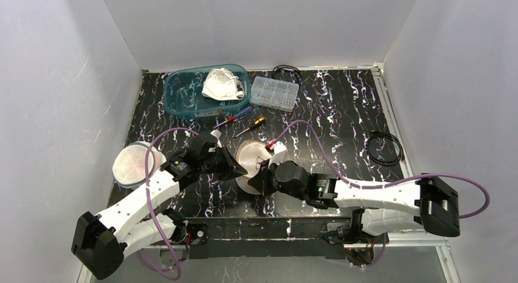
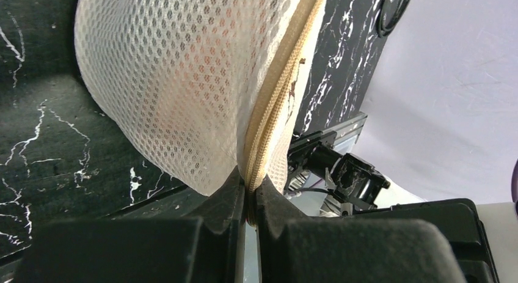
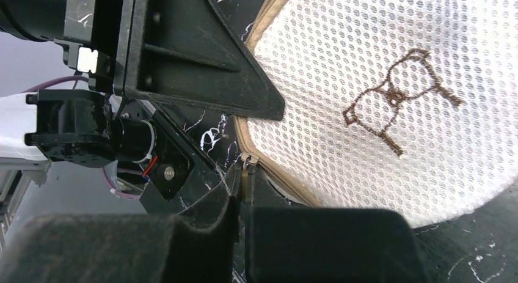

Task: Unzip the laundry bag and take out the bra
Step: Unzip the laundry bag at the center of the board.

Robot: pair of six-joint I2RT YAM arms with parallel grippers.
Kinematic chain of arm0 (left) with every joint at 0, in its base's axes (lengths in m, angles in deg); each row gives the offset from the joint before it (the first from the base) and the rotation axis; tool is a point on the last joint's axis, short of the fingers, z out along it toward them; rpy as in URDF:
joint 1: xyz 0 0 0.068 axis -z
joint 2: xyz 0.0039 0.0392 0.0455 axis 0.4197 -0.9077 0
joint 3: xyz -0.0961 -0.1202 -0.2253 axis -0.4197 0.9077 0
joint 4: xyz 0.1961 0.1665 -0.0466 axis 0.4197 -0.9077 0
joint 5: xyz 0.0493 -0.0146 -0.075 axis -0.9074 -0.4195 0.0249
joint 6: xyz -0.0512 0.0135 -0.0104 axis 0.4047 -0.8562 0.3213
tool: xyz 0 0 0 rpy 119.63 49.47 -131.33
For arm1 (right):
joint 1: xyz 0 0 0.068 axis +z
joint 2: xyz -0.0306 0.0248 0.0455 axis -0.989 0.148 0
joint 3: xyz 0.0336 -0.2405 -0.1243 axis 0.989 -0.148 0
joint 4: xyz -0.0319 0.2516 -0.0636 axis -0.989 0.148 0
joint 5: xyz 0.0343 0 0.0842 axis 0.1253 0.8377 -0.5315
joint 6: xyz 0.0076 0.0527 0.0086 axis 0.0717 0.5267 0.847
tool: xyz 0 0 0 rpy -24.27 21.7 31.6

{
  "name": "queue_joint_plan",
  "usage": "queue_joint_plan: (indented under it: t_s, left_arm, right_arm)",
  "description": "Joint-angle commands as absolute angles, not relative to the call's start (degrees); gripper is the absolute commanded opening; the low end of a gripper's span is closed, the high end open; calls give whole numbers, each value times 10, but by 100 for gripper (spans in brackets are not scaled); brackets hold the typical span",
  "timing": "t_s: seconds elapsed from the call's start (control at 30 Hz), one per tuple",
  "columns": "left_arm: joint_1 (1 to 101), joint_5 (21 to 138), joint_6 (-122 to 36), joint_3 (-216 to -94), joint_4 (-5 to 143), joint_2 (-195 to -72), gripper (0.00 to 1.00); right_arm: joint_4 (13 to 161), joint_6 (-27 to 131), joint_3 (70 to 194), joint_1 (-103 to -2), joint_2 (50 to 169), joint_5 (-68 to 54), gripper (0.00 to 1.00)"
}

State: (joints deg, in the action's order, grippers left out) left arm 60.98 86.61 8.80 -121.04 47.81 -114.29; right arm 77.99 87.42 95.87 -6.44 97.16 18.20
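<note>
A round white mesh laundry bag (image 1: 251,156) with a tan zipper lies near the table's front middle, between both arms. My left gripper (image 2: 249,188) is shut on the bag's zipper seam (image 2: 269,121) and holds that edge up. My right gripper (image 3: 243,186) is shut on the small metal zipper pull (image 3: 245,173) at the bag's rim. The bag (image 3: 391,106) bears a brown embroidered bra emblem (image 3: 397,102). The zipper looks closed along the stretch I can see. A pinkish shape shows faintly through the mesh (image 2: 177,81); the bra itself is hidden inside.
A second round mesh bag (image 1: 131,164) lies at the left. A teal bin (image 1: 183,93) with white cloth (image 1: 221,84), a clear parts box (image 1: 275,92) and two screwdrivers (image 1: 241,121) sit at the back. A black cable (image 1: 385,150) lies at the right.
</note>
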Motion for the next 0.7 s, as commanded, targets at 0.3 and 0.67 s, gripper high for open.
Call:
queue_joint_plan:
  t_s: [0.3, 0.67]
  left_arm:
    - [602, 906, 43, -1254, 486, -1174, 0]
    - [569, 954, -1, -1280, 515, -1256, 10]
  right_arm:
    - [890, 906, 913, -61, 857, 277, 1]
    - [901, 914, 894, -61, 828, 300, 1]
